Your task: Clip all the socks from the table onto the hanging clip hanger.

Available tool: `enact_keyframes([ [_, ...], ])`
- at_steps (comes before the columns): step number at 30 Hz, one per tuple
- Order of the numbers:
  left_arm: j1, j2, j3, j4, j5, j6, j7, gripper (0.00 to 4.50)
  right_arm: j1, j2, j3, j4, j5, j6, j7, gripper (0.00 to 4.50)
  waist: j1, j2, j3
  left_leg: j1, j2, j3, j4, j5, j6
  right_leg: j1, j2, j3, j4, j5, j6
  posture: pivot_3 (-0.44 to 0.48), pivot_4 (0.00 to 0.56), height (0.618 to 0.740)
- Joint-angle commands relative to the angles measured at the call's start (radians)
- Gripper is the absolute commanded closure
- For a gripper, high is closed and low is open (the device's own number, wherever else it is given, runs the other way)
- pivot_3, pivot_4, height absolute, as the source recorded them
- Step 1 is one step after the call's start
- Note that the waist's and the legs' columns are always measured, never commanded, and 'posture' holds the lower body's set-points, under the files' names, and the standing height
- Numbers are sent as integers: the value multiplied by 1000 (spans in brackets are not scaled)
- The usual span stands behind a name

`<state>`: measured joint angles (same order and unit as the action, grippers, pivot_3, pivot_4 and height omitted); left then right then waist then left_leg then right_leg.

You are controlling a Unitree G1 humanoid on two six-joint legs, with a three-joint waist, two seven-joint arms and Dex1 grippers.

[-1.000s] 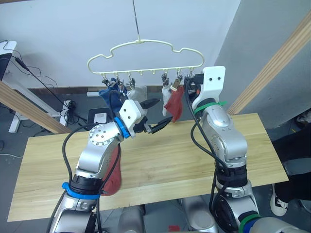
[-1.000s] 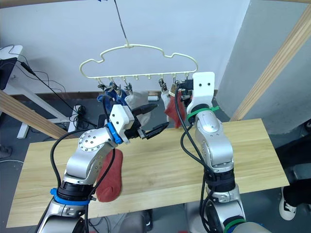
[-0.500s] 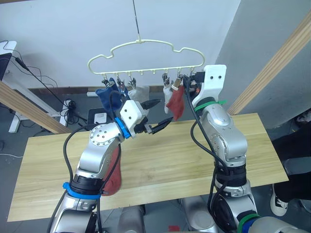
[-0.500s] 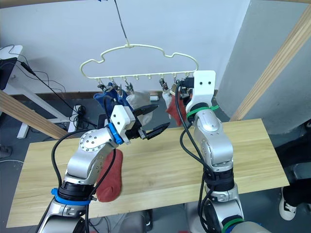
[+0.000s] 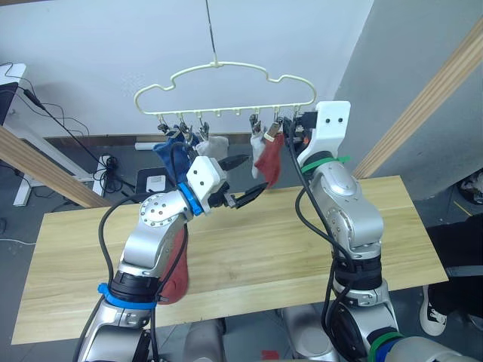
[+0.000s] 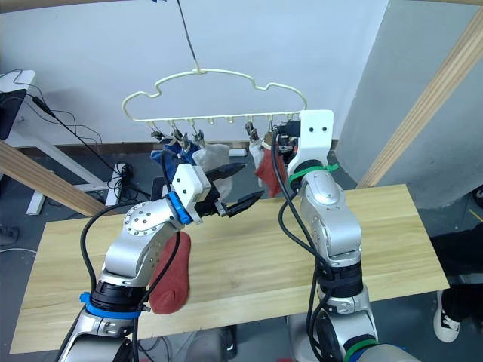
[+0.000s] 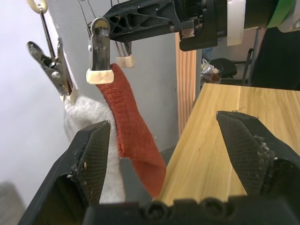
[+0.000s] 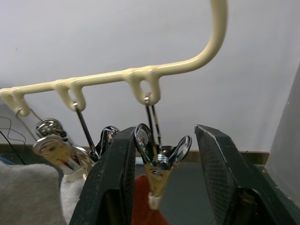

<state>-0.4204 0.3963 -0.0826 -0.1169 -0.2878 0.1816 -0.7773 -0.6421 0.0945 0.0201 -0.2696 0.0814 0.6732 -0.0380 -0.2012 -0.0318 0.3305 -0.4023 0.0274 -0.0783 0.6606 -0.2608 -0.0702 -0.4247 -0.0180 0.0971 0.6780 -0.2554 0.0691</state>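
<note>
From the head cameras, the thin pale-yellow wire clip hanger (image 5: 219, 87) with its cloud-like outline hangs on a cord above the far edge of the long light wooden plank table (image 5: 249, 249). Blue, light grey and rust-red knit socks already dangle from its metal clips: a blue one (image 5: 172, 151) and a grey one (image 5: 213, 144) toward the left, a grey one and a rust-red one (image 5: 269, 161) toward the right. One more rust-red sock (image 6: 172, 283) lies limp on the table's near edge, partly hidden under the left arm. The left gripper (image 5: 243, 181) hovers in the air below the hanger, jaws spread wide, holding nothing. The right gripper (image 5: 294, 130) is raised to the hanger's right end.

The left wrist view looks between its spread, empty fingers at the hung rust-red sock (image 7: 133, 136), pinched at its cuff by a metal clip (image 7: 99, 56).

The right wrist view shows the right gripper's fingers parted on either side of the end clip (image 8: 157, 161), not closed on it.

The remaining sock looks light, soft and floppy. I'd take it near the cuff, so a firm edge goes into the clip's mouth.
</note>
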Motion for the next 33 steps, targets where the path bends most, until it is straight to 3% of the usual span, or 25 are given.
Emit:
enact_keyframes([
  [1, 6, -1, -3, -26, 1, -22, -4, 505, -16, 7, -2, -42, 15, -5, 1, 2474, 0, 0, 0, 0, 0, 0, 0, 0, 0, 0, 0, 0, 0, 0, 0, -247, 275, 740],
  [8, 6, -2, -5, -27, 3, -21, -3, 505, -17, 5, 1, -42, 17, -10, 4, 2474, 0, 0, 0, 0, 0, 0, 0, 0, 0, 0, 0, 0, 0, 0, 0, -247, 275, 740],
  [11, 7, -3, -5, -28, 4, -20, -2, 505, -18, 2, 3, -42, 21, -9, 4, 3104, 0, 0, 0, 0, 0, 0, 0, 0, 0, 0, 0, 0, 0, 0, 0, -247, 275, 740],
  [15, 18, -3, -5, -32, 7, -24, 1, 505, -18, 0, 6, -42, 24, -12, 7, 4270, 0, 0, 0, 0, 0, 0, 0, 0, 0, 0, 0, 0, 0, 0, 0, -249, 268, 740],
  [17, 26, -3, -2, -31, 13, -30, 7, 505, -17, -2, 8, -42, 24, -17, 8, 4481, 0, 0, 0, 0, 0, 0, 0, 0, 0, 0, 0, 0, 0, 0, 0, -249, 268, 740],
  [30, 245, -2, 68, -88, 78, -27, 175, 505, -15, -15, 16, -42, 27, -32, 29, 4481, 2, 0, 0, 0, 0, 0, 0, 0, 0, 0, 0, 0, 0, 0, 0, -251, 266, 740],
  [33, 383, -46, 187, -114, 23, 55, 294, 24, -17, -21, 17, -42, 29, -31, 36, 4500, -1, 0, 0, 0, 1, 0, 0, 0, 0, -1, 0, 0, 0, 0, 0, -236, 276, 740],
])
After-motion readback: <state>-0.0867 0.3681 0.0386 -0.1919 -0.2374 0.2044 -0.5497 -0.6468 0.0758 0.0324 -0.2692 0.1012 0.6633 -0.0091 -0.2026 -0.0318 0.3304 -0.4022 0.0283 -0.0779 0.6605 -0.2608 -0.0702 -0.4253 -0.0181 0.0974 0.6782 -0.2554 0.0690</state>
